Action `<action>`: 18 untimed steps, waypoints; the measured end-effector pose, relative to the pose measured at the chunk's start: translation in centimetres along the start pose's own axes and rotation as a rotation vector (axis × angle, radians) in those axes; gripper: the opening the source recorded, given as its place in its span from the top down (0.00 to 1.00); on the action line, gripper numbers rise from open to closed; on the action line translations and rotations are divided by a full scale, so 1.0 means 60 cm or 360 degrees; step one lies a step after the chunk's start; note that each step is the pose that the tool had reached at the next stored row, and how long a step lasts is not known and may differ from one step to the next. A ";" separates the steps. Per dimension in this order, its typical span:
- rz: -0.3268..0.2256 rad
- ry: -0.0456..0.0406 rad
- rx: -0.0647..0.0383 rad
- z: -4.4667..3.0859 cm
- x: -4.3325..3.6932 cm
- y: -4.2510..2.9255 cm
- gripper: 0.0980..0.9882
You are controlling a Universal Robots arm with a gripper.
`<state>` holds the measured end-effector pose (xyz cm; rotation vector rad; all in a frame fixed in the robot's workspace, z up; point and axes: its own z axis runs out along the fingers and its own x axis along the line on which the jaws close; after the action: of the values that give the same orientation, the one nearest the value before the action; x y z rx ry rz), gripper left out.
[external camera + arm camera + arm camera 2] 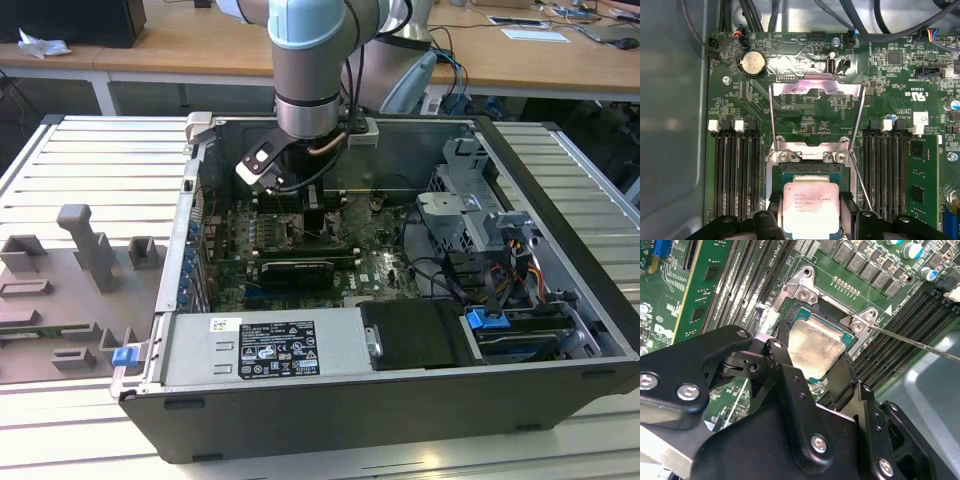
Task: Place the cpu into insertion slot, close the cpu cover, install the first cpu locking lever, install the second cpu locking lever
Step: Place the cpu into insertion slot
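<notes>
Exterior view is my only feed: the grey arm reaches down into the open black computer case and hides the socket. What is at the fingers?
Observer: In the second wrist view the black gripper is shut on the small, flat, silver-tan square cpu, with one finger on each of two opposite edges.
Operator: Where is it relative to the socket?
Observer: It is directly over the silver-rimmed square insertion slot in the green board. I cannot tell whether it is fully seated.
Operator: And the cover?
Observer: In the first wrist view the square silver metal cpu cover is swung open on its hinge, away from the cpu.
</notes>
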<state>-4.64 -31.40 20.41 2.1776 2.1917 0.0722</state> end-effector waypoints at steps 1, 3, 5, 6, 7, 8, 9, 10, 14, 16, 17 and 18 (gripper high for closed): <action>0.0005 0.0000 0.0000 0.001 0.000 0.000 0.50; 0.0030 -0.0002 0.0000 0.002 0.001 0.001 0.50; 0.0034 -0.0003 0.0001 0.003 0.001 0.002 0.50; 0.0035 -0.0003 0.0001 0.004 0.001 0.003 0.50; 0.0035 -0.0003 0.0001 0.005 0.001 0.003 0.50; 0.0035 -0.0002 0.0001 0.005 0.001 0.003 0.50; 0.0035 -0.0003 0.0001 0.006 0.001 0.003 0.50; 0.0035 -0.0002 0.0001 0.008 0.001 0.003 0.50; 0.0035 -0.0003 0.0001 0.010 0.001 0.002 0.50; 0.0035 -0.0003 0.0001 0.010 0.001 0.002 0.50; 0.0035 -0.0002 0.0001 0.011 0.001 0.002 0.50; 0.0035 -0.0002 0.0001 0.011 0.001 0.003 0.49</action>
<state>-4.43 -31.36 19.76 2.2016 2.1679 0.0714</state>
